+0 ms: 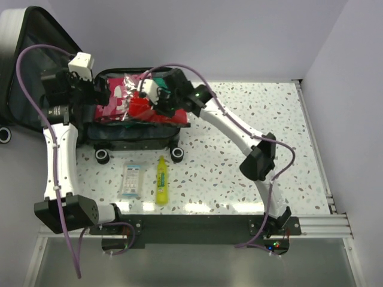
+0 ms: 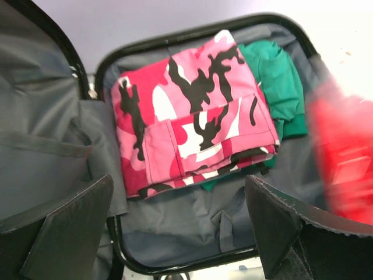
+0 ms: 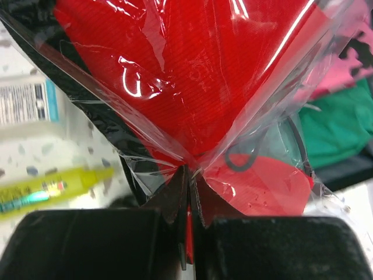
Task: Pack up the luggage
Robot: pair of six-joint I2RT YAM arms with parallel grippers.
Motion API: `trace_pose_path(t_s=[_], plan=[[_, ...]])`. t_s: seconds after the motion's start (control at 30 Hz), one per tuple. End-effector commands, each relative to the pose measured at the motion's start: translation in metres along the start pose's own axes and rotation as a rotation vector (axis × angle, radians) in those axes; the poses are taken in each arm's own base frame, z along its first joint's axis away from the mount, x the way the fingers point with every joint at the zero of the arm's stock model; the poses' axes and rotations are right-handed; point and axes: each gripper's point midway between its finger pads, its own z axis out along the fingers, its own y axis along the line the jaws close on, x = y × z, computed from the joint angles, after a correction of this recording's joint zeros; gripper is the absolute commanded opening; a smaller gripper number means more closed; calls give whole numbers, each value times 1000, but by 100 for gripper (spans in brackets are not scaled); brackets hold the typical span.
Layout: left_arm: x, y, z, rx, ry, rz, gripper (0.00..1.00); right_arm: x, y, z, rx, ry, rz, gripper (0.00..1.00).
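Luggage [image 1: 134, 134] partly packed: two garments in, a third going in, two small items waiting

Luggage lies open at 10 o'clock on the table [image 1: 251, 179], lid flung back toward 9. Inside, a folded pink camouflage garment [image 2: 192, 116] sits on a green garment [image 2: 274, 81], with grey lining bare toward 6 o'clock. Right gripper [image 3: 187, 186] is pressed together, pinching the gathered edge of a clear wrap holding red fabric [image 3: 192, 76], hanging over the case's 3 o'clock side and, by my reading, not yet let go. Left gripper [image 2: 175, 221] is spread wide and empty above the pink garment. At 6 o'clock of the case, a white packet [image 1: 131, 181] and a yellow tube [image 1: 161, 180] lie side by side. Left to do, likely: release the red piece, load those two, close the lid
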Motion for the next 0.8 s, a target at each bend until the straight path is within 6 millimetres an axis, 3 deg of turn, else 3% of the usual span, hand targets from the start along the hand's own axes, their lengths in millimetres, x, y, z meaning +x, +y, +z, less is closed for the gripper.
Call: trace_pose_path(t_s=[0.0,0.27,0.33,0.53,0.63,0.77], plan=[[-28,1,-30,-45,-96,16,100,-49,-3,22,134,-121,28,0],[-16,-3,-40,-60,-98,-2,100,-52,-1,79,269,-149,80,0],[-16,-2,-41,-65,-100,0,100,-42,6,96,257,-130,76,0],[-13,-2,-38,-66,-97,-10,100,-17,1,136,310,-105,40,0],[-10,-2,-35,-65,-94,-17,100,-12,6,152,316,-107,32,0],[-5,-1,-32,-65,-76,-20,100,-13,18,155,272,-105,31,0]])
